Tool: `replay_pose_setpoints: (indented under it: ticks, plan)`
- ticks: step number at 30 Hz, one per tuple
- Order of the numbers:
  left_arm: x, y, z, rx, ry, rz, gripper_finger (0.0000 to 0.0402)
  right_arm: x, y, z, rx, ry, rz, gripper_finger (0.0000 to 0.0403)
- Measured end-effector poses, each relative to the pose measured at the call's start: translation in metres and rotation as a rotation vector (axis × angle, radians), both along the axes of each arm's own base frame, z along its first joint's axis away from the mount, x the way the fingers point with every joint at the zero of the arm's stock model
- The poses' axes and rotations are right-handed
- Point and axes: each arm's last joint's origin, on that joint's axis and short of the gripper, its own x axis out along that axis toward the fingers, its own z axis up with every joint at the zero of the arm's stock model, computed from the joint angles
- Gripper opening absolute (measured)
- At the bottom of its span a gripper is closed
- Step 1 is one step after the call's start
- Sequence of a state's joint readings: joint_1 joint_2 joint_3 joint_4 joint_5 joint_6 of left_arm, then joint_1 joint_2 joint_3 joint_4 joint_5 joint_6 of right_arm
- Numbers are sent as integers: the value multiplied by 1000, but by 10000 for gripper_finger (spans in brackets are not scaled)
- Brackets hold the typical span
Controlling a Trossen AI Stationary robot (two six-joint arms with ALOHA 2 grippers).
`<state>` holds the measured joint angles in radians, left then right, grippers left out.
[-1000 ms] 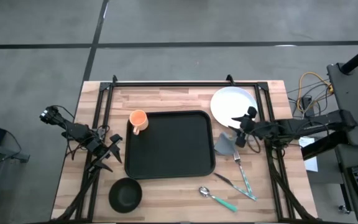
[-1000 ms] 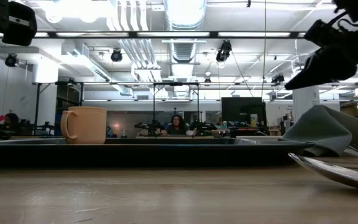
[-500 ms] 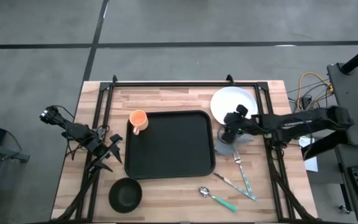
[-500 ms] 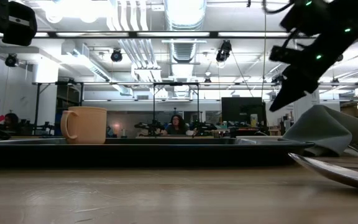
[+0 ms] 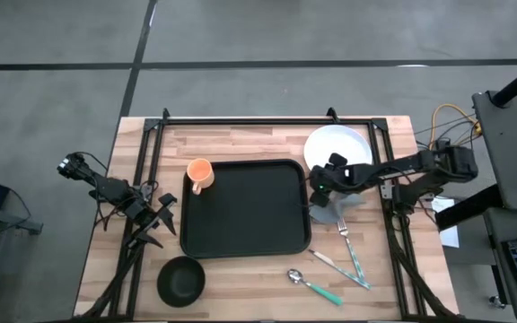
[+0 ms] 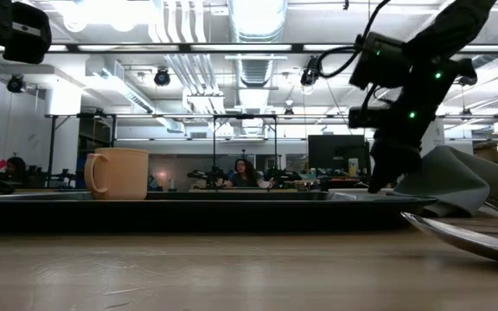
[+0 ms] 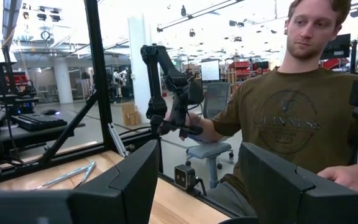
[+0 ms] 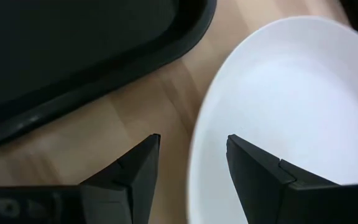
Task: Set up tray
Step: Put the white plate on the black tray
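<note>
Right claw [image 5: 317, 190] is down low at the near edge of the white plate [image 5: 337, 148], fingers [image 8: 132, 171] parted with the plate's rim sitting in the gap, gripping nothing. It's right between the plate and the tray [image 5: 245, 208].

That tray is a big flat black rectangle with rounded corners and a low raised rim, matte looking, sitting mid-counter [image 5: 258, 139] on pale wood planks. Only the orange mug on it as far as I can see.

Orange mug [image 5: 199, 173] with a handle sits just inside the tray's far left corner, small round black bowl [image 5: 181, 279] near its front left corner. Grey cloth napkin [image 5: 327, 212] is bunched up beside the tray's right edge, partly hidden under the right arm. Fork [image 5: 348, 240], knife [image 5: 339, 266] and spoon [image 5: 313, 284] look like metal with teal handles.

Left claw [image 5: 162, 213] waits left of the tray, fingers spread wide.

From the low view the tray is just a dark strip, and the plate is hidden. A person [image 7: 291, 118] in a brown shirt shows beyond the counter.
</note>
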<state>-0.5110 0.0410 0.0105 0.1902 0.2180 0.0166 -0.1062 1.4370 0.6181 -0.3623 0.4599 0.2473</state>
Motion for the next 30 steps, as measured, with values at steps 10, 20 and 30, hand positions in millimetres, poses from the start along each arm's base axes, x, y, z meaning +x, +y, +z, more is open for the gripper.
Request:
replay_pose_setpoints:
  ticks: [10, 20, 30]
  plan:
    - [0, 0, 0, 0, 0, 0, 202, 3, -11, -14, 21, 40, -95, 157]
    - [0, 0, 0, 0, 0, 0, 202, 3, -19, -22, 30, 73, -120, 106]
    - [0, 0, 0, 0, 0, 0, 202, 2, -19, -21, 27, 103, -79, 11]
